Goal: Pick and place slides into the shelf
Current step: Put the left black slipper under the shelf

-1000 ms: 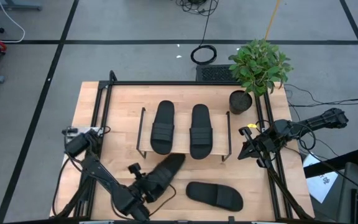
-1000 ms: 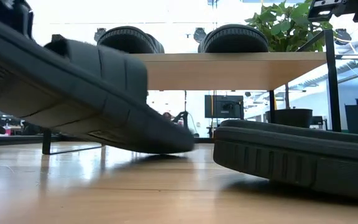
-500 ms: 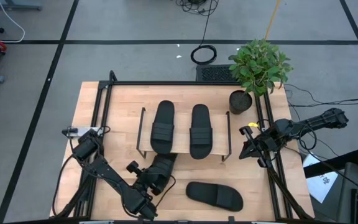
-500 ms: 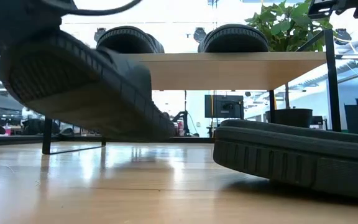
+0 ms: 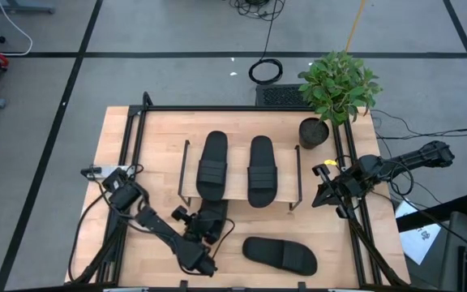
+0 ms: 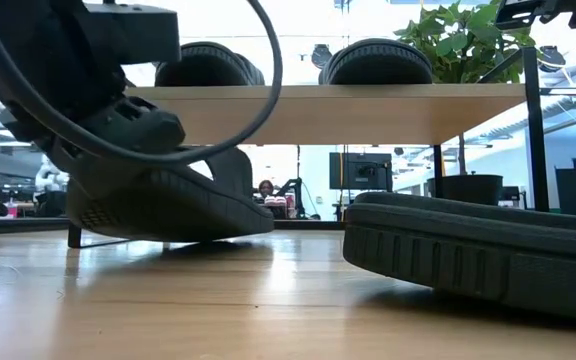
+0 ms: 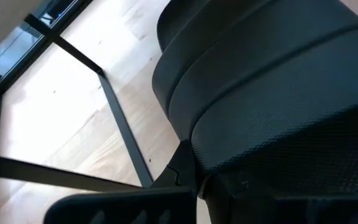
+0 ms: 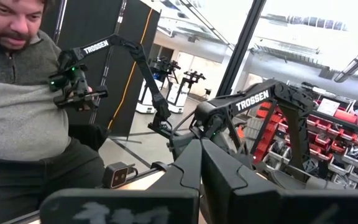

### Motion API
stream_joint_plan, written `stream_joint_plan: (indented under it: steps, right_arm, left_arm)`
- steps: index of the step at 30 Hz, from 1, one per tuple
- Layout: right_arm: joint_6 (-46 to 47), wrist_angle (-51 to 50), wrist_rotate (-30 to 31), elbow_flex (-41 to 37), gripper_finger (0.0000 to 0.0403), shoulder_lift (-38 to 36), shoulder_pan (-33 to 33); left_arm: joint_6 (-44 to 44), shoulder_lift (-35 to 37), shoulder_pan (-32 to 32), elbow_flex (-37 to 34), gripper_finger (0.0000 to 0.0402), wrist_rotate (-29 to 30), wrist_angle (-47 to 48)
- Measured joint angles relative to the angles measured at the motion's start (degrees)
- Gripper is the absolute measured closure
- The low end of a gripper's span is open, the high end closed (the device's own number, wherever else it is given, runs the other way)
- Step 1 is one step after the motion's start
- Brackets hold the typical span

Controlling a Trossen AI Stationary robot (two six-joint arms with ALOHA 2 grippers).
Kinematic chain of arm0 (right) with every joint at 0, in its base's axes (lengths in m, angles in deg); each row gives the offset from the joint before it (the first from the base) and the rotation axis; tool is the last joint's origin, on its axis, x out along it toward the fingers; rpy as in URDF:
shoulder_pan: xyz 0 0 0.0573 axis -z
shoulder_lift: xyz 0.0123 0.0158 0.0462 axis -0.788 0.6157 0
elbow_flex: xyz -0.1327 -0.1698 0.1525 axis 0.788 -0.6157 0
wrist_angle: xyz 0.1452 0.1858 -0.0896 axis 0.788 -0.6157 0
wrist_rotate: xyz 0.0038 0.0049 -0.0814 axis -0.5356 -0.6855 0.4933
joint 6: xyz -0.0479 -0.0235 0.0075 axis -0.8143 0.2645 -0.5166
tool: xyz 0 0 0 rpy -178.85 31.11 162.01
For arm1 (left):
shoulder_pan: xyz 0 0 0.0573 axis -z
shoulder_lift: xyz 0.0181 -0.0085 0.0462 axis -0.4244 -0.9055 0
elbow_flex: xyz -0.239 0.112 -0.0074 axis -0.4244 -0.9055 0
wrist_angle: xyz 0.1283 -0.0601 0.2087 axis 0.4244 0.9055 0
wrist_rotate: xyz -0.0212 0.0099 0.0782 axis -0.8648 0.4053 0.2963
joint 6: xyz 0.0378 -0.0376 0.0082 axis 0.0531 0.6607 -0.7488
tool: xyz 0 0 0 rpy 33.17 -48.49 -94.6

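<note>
Two black slides lie side by side on the shelf's wood plank. A third slide is in my left gripper, which is shut on it at the shelf's near edge. In the low view this slide sits low under the plank. It fills the left wrist view with its ribbed strap. The fourth slide lies flat on the table near the front edge. My right gripper waits shut at the table's right edge. My left gripper holds the third slide by its strap, pinched between the two fingers. It comes slanting down from the table's near left. The slide's far end reaches under the shelf plank, and its sole is at the tabletop, slightly tilted. The gripper body hides the contact itself.
A potted plant stands at the table's far right corner beside the shelf. Black frame rails run along the table's left and right sides. A person holding control arms shows beyond the table in the right wrist view.
My left gripper has moved toward the table's far edge and down, carrying the third slide. The slide has turned from a slant to point at the far edge. It has come down from a raised tilt to nearly level, and its far end has gone under the shelf.
</note>
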Motion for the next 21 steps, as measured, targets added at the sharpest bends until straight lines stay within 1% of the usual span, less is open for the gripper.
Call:
stream_joint_plan:
  steps: [7, 12, 16, 21]
  right_arm:
    - [0.0, -0.02, 0.02, 0.0, 0.0403, 0.02, 0.0]
    - [0.0, -0.02, 0.0, 0.0, 0.0403, 0.01, -0.01]
    - [0.0, -0.02, 0.0, 0.0, 0.0403, 0.02, -0.01]
    - [0.0, -0.02, 0.0, 0.0, 0.0403, 0.02, -0.01]
  left_arm:
    - [-0.18, -0.06, -1.67, 0.0, 0.0401, 0.54, 0.27]
    - [-2.72, -0.06, -2.08, 0.0, 0.0396, 0.52, -1.1]
    - [-7.08, -0.06, -2.08, -0.02, 0.0373, 0.48, -3.88]
    - [-9.19, -0.06, -2.08, -0.02, 0.033, 0.46, -5.96]
